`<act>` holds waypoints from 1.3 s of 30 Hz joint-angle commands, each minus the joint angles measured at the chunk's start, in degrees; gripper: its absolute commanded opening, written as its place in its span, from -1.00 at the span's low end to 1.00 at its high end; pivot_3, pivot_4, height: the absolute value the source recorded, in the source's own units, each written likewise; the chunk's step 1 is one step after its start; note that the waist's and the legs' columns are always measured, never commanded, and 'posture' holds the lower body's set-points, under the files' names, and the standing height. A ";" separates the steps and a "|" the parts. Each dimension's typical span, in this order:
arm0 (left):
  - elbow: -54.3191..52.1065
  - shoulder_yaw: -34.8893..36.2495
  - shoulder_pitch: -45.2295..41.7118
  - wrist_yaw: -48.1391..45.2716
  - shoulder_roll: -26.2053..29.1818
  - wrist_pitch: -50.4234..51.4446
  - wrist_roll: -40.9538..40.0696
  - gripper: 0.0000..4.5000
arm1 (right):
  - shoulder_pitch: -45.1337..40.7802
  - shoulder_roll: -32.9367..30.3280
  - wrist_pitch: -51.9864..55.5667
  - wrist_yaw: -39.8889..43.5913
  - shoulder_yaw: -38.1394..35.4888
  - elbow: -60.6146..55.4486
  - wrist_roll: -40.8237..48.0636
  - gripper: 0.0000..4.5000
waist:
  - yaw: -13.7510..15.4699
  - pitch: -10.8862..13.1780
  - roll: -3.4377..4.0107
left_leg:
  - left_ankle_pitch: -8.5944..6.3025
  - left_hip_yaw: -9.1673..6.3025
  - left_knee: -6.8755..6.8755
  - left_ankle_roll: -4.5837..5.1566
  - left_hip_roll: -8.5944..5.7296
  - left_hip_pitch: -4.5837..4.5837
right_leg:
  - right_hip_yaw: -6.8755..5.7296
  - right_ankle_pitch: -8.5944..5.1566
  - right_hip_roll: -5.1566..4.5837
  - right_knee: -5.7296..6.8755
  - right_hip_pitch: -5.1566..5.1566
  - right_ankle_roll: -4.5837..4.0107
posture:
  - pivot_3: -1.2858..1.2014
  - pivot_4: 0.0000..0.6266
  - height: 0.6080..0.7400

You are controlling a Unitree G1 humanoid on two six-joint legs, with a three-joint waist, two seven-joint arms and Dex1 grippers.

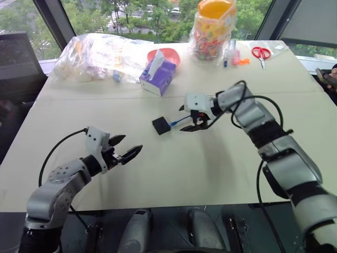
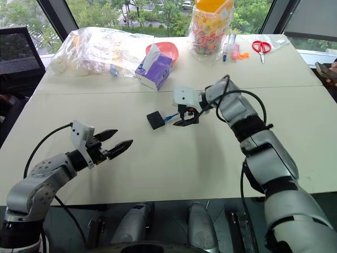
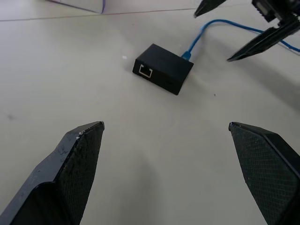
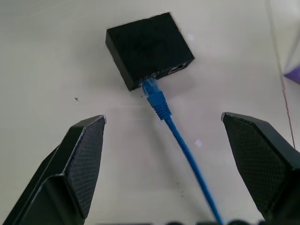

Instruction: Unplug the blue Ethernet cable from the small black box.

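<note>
The small black box (image 1: 161, 125) lies flat near the middle of the white table (image 1: 174, 168). The blue Ethernet cable (image 4: 183, 145) is plugged into one side of it, and an empty port shows on another side (image 3: 146, 71). My right gripper (image 1: 184, 118) hovers open just right of the box, slanting down to the left, its fingers either side of the cable near the plug without touching it. My left gripper (image 1: 131, 143) hangs open and empty above the table at the near left, aimed towards the box (image 3: 163, 68) and well short of it.
A purple tissue box (image 1: 158, 76) stands behind the black box. Along the far edge are a crumpled clear plastic bag (image 1: 100, 55), an orange bowl (image 1: 169, 54), a sweets jar (image 1: 213, 31), markers (image 1: 230, 51) and red scissors (image 1: 261, 52).
</note>
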 commanded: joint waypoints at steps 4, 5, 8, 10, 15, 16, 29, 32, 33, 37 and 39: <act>-3.96 1.10 2.09 0.98 -0.10 -0.45 -0.52 0.98 | -9.24 7.42 -7.05 0.19 0.99 19.35 -7.27 0.84 | -0.35 0.13 -0.01 | 0.13 -0.09 -0.06 -0.22 0.00 0.04 | -0.01 -0.01 0.03 0.20 -0.06 0.03 | 0.03 -0.52 0.80; -4.45 1.28 2.57 1.41 -0.17 -0.65 -0.32 0.98 | -9.82 8.38 -7.46 0.14 1.26 21.07 -8.39 0.84 | -0.40 0.15 -0.01 | 0.15 -0.10 -0.07 -0.27 0.00 0.03 | 0.00 -0.01 0.03 0.21 -0.05 0.02 | 0.03 -0.52 0.80; -5.45 1.83 3.78 2.74 -0.41 -1.40 0.35 0.98 | -10.99 10.61 -8.45 -1.65 1.86 24.50 -11.58 0.84 | -0.99 0.16 0.00 | 0.18 -0.10 -0.05 -0.30 -0.01 0.05 | 0.02 -0.02 0.03 0.24 -0.06 0.00 | 0.03 -0.52 0.80; -6.09 2.04 4.44 3.38 -0.51 -1.61 0.37 0.98 | -11.69 12.04 -7.35 -1.63 1.06 25.94 -12.17 0.84 | -1.13 0.16 0.00 | 0.19 -0.10 -0.06 -0.31 -0.01 0.12 | 0.03 -0.02 0.05 0.31 -0.05 0.00 | 0.03 -0.52 0.80; -7.56 2.42 5.74 4.61 -0.93 -2.03 0.57 1.00 | -12.55 14.05 -5.84 -2.36 0.41 27.86 -14.52 0.23 | -1.31 0.16 -0.01 | 0.20 -0.12 -0.06 -0.34 0.02 0.27 | 0.07 -0.09 0.10 0.49 -0.02 -0.13 | 0.03 -0.52 0.80; -7.86 2.65 6.18 4.77 -0.93 -2.13 0.59 1.00 | -12.63 14.56 -5.16 -2.44 0.17 28.17 -14.77 0.01 | -1.35 0.16 -0.01 | 0.21 -0.12 -0.06 -0.35 0.02 0.31 | 0.08 -0.09 0.10 0.51 -0.01 -0.13 | 0.03 -0.52 0.80; -7.76 11.47 2.64 5.90 0.81 2.25 -8.65 1.00 | -12.46 14.29 -11.94 -6.86 -8.55 24.83 -11.28 -0.96 | -2.38 0.22 -0.05 | 0.31 -0.15 0.01 -0.45 0.01 0.53 | 0.15 -0.14 0.11 1.12 -0.05 -0.16 | 0.03 -0.52 0.80; -5.85 12.05 -2.15 6.50 1.04 5.59 -13.37 1.00 | -8.13 12.61 -17.10 -6.14 -15.52 18.09 -3.84 -0.96 | -2.29 0.22 -0.08 | 0.32 -0.16 0.02 -0.46 0.01 0.52 | 0.15 -0.16 0.12 1.12 -0.01 -0.08 | 0.03 -0.52 0.80; -5.17 12.21 -4.03 6.74 1.02 7.27 -16.16 1.00 | -5.08 11.89 -18.56 -5.45 -17.39 13.44 -1.16 -0.96 | -2.33 0.22 -0.08 | 0.32 -0.16 0.03 -0.46 0.01 0.52 | 0.16 -0.14 0.12 1.12 0.01 -0.01 | 0.03 -0.52 0.80; -1.40 12.25 -10.77 6.20 1.88 11.72 -23.23 1.00 | 10.22 7.52 -22.94 -11.55 -18.48 -8.75 -1.27 -0.96 | -1.59 0.19 -0.16 | 0.31 -0.21 0.06 -0.46 -0.01 0.51 | 0.13 -0.13 0.11 1.13 0.08 0.20 | 0.03 -0.52 0.80; 0.46 11.77 -13.44 5.26 2.75 12.80 -24.49 1.00 | 16.62 6.05 -23.81 -17.32 -18.89 -17.60 -3.80 -0.96 | -1.17 0.20 -0.16 | 0.31 -0.20 0.05 -0.46 -0.02 0.48 | 0.14 -0.13 0.10 1.13 0.05 0.21 | 0.03 -0.52 0.80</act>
